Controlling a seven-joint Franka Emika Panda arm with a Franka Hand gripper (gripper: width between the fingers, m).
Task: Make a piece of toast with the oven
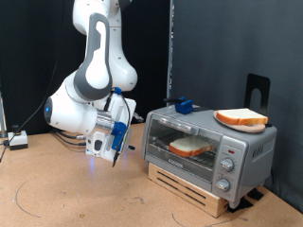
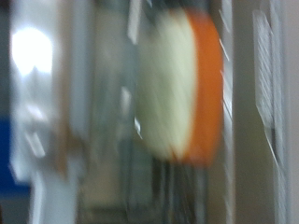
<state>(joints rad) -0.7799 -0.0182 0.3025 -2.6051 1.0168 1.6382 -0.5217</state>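
The silver toaster oven (image 1: pixel 210 151) stands on a wooden base at the exterior view's right, its glass door closed. One slice of bread (image 1: pixel 192 147) lies inside on the rack, behind the glass. A second, similar slice (image 1: pixel 240 118) lies on the oven's roof. My gripper (image 1: pixel 109 156) hangs off the white arm to the left of the oven, a short gap from the door, touching nothing and holding nothing. The wrist view is badly blurred. It shows a pale slice with an orange crust (image 2: pixel 177 84) close ahead, behind the oven's glass.
A wooden tabletop (image 1: pixel 76 194) spreads out in front of and to the left of the oven. A small blue object (image 1: pixel 183 106) sits on the oven's roof at the back. A black bracket (image 1: pixel 256 90) stands behind the oven. Cables lie at the far left (image 1: pixel 17 140).
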